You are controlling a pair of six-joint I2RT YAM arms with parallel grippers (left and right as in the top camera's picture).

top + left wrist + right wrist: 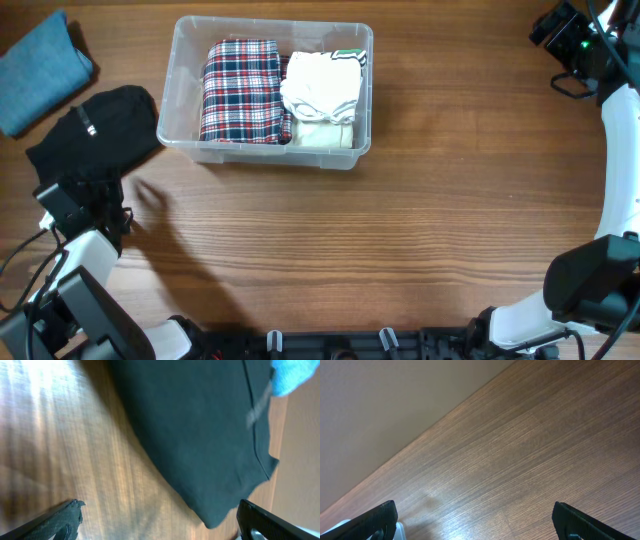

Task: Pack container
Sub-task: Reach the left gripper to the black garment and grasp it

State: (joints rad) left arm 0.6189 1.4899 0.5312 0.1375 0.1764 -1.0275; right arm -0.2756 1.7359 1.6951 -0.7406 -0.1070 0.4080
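Note:
The clear plastic container [183, 82] stands at the back centre of the table. It holds a folded red plaid garment [240, 90] on its left side and a folded white garment [322, 92] on its right. A folded black garment [100, 130] lies left of the container; it also fills the top of the left wrist view [200, 430]. A folded blue garment [38, 70] lies at the far left. My left gripper [157, 520] is open and empty just in front of the black garment. My right gripper [475, 522] is open and empty over bare table at the far right.
The table's far edge meets a plain wall in the right wrist view [420, 420]. The right arm [615, 150] runs along the right side of the table. A corner of the blue garment shows in the left wrist view [295, 375].

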